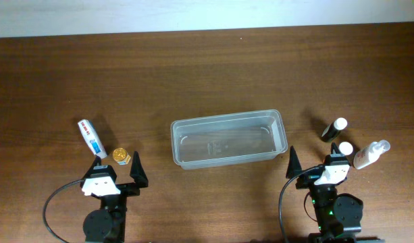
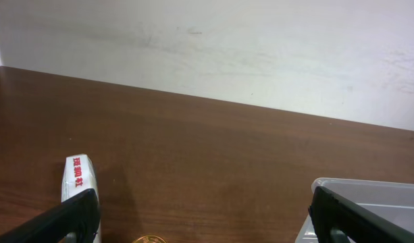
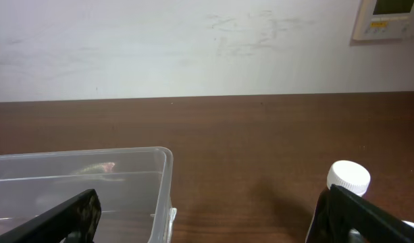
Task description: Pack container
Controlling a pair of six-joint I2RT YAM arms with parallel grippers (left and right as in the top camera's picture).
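Observation:
The container [image 1: 227, 121] is a clear, shallow plastic tub in the middle of the table, with nothing in it. It also shows in the left wrist view [image 2: 375, 187] and in the right wrist view [image 3: 136, 156]. My left gripper [image 1: 119, 173] [image 2: 207, 228] is open and empty, raised at the front left. A white tube [image 1: 91, 138] [image 2: 78, 175] and a small gold item [image 1: 121, 156] [image 2: 148, 239] lie just ahead of it. My right gripper [image 1: 313, 169] [image 3: 207, 223] is open and empty at the front right. A white-capped bottle [image 1: 344, 149] [image 3: 348, 177] stands by its right finger.
A dark bottle with a white cap [image 1: 334, 128] and a clear spray bottle [image 1: 373, 153] lie to the right of the tub. A white wall [image 1: 207, 13] runs behind the table's far edge.

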